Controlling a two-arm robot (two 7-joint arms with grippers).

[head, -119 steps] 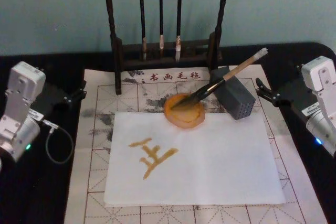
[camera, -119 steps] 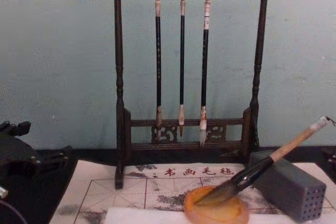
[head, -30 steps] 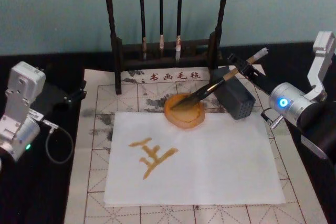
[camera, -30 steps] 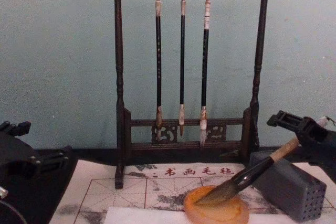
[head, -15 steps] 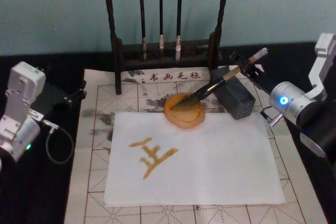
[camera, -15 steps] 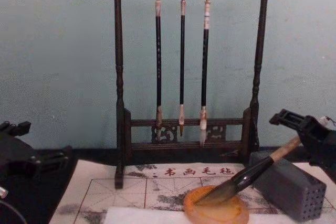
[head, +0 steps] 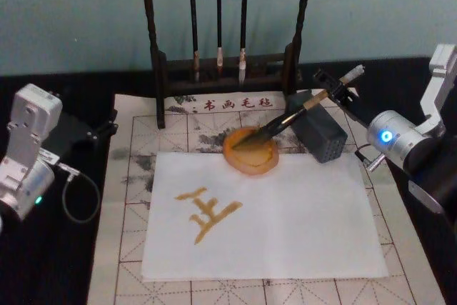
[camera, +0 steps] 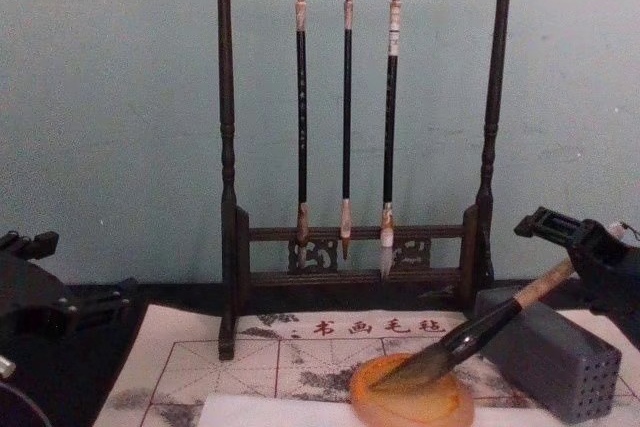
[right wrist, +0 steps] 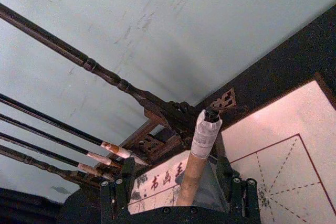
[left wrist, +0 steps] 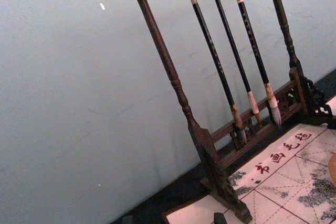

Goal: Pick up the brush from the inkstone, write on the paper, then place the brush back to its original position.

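My left arm sits at the table's left edge, its left gripper (head: 103,128) pointing inward beside the mat (head: 136,176), fingers apart and holding nothing. My right arm reaches in from the right, wrist low and forearm angled toward the rear. The right gripper (head: 334,93) is at the upper end of the brush (head: 294,112). In the right wrist view the fingers (right wrist: 119,190) stand on either side of the handle with a gap on each side, so they straddle it without gripping.

Nearest me lies one paper (head: 285,226), white, on the mat, with one ochre character (head: 207,213) on its left half. Just beyond its far edge is one inkstone (head: 251,158), round, amber and glossy.

The brush lies tilted. Its dark pointed bristles rest in the inkstone. A black lower section leads into a tan handle, which slopes up and to the right across one grey block (head: 321,137) with small holes. It ends in a white cap just past my fingers.

Farthest back is one dark wooden rack (head: 153,41), with three thin brushes (head: 218,12) hanging from it before a pale blue wall.
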